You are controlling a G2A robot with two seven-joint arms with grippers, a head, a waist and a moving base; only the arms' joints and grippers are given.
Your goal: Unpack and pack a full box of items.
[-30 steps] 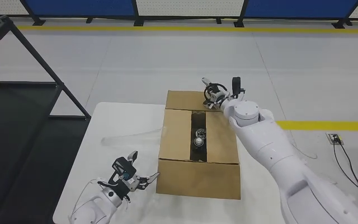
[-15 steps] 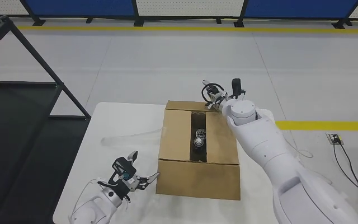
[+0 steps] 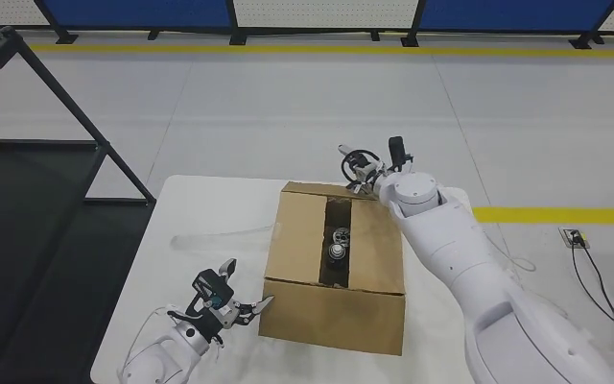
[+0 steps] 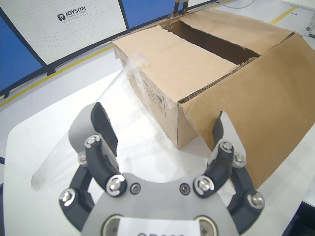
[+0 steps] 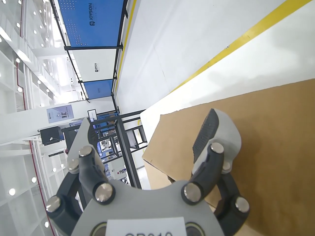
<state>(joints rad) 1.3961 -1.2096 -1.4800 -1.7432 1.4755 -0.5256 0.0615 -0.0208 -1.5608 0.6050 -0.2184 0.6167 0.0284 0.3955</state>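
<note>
A brown cardboard box (image 3: 331,274) stands on the white table (image 3: 197,274), turned slightly askew. Its two long top flaps lie nearly closed, and a dark slot (image 3: 335,245) between them shows several small items inside. My right gripper (image 3: 353,170) hangs open at the box's far edge. In the right wrist view this gripper (image 5: 149,121) has one finger over the cardboard (image 5: 265,128) and grips nothing. My left gripper (image 3: 238,305) is open just above the table beside the box's near left corner. In the left wrist view the left gripper (image 4: 160,116) faces that corner of the box (image 4: 196,74).
A strip of clear tape (image 4: 133,67) trails from the box's left side down onto the table (image 3: 221,230). A black metal rack (image 3: 58,134) stands off the table's left side. Bare tabletop lies left of the box.
The far end flap that lay folded outward has swung up. The box has slid a little toward the front and turned. My right gripper moved slightly left; the left arm stayed still.
</note>
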